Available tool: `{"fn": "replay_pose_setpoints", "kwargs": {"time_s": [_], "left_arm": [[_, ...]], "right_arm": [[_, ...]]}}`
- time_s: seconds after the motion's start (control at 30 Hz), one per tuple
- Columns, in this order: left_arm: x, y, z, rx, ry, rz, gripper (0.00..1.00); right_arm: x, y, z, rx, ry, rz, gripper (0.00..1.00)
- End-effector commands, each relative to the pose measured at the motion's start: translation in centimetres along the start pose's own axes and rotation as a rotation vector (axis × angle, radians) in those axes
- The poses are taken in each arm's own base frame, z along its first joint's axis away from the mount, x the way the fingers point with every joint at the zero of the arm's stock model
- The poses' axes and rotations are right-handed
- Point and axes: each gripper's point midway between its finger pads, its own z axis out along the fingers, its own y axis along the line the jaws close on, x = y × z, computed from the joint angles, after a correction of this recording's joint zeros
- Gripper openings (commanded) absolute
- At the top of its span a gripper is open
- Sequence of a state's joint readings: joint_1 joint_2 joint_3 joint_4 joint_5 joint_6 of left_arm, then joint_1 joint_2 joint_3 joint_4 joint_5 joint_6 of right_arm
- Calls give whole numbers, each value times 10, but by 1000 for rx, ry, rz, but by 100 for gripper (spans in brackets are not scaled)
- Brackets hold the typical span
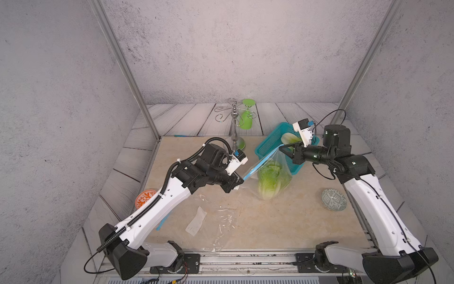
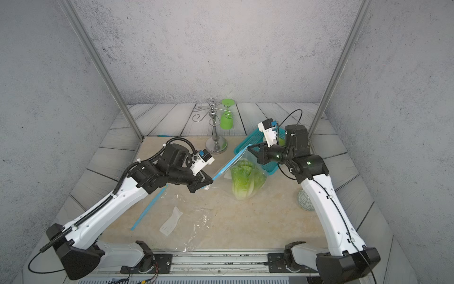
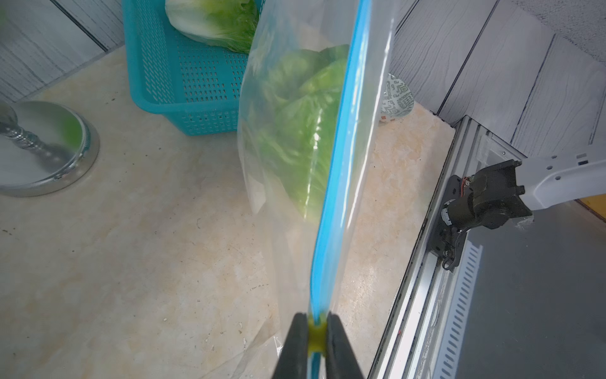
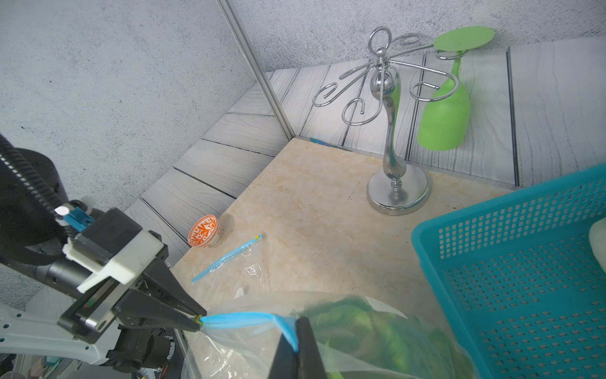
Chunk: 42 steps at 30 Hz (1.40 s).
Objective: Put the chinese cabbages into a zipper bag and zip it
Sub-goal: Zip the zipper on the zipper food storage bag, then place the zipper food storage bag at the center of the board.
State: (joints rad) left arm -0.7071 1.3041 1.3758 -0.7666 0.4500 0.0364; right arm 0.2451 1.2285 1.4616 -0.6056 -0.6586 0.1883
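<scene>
Blue zip strip [image 1: 261,162] is what both your tools have hold of. Your left gripper [image 3: 317,329] is pinched nearly closed on the yellow tab at one end of it. Your right gripper [image 4: 296,333] is clamped tight on the other end, and the strip runs stretched in one line between them. You cannot tell whether the seal is pressed together along its length.

Below the strip hangs the clear bag [image 3: 278,203] with one cabbage [image 1: 271,182] inside, green leaves up and white stems down near the table [image 1: 270,228]. One more cabbage [image 3: 213,23] lies in the teal basket [image 1: 269,143].

A white paper slip [image 1: 196,221] lies on or in a spare bag [image 1: 218,216], which is flat on the table beside your left arm. Any print on the slip is too small to read.

For room, the held bag is just beside the basket's near wall, and your right gripper sits by the basket's near corner. You have bare table between the bag and the patterned bowl [image 1: 334,199] by your right arm, and more toward the front rail. The orange bowl [image 4: 204,230] stands at the table's left edge, well apart from the left gripper. The metal stand [image 1: 235,142], with the green goblet [image 1: 246,118] hanging upside down on it, is at the back edge, apart from both tools.
</scene>
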Motion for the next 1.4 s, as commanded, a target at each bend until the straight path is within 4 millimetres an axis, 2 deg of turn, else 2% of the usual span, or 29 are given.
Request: {"fn": "replay_pose_setpoints", "kwargs": {"time_s": [0.0,0.13,0.3,0.53,0.6,0.7,0.77,0.83,0.93,1.07,1.17,1.23,1.3,1.37], "left_arm": [[38,1,-1,-1,134,-82,0],[49,2,-4,-14,158,-73,0],[39,-6,-8,23,130,-82,0],[45,-4,-7,12,146,-77,0],[39,-9,-8,40,132,-79,0],[11,-28,-16,136,30,-89,16],[0,-38,-18,193,-16,-99,28],[3,-34,-14,176,-15,-100,36],[5,-16,-3,97,2,-78,48],[-22,-6,3,63,-59,-52,53],[-32,-2,11,61,-61,-53,52],[-39,-1,15,71,-75,-40,48],[-46,-3,17,92,-83,-44,37],[-50,-8,16,122,-85,-73,16]], "right_arm": [[-51,3,-25,59,-177,-83,0],[-53,2,-29,85,-173,-105,0],[-49,1,-26,75,-161,-88,0],[-46,-2,-31,103,-160,-83,0],[-44,0,-29,81,-156,-67,0],[-31,4,-14,14,-117,21,0],[-19,15,-2,-40,-72,48,0],[-16,27,1,-53,-65,26,0],[-19,40,-1,-98,-78,13,0],[-10,47,8,-187,-40,58,0],[-3,45,13,-191,-18,75,0],[-2,43,15,-193,-20,83,1],[-4,42,18,-197,-23,89,1],[-6,41,21,-197,-21,98,3]]}}
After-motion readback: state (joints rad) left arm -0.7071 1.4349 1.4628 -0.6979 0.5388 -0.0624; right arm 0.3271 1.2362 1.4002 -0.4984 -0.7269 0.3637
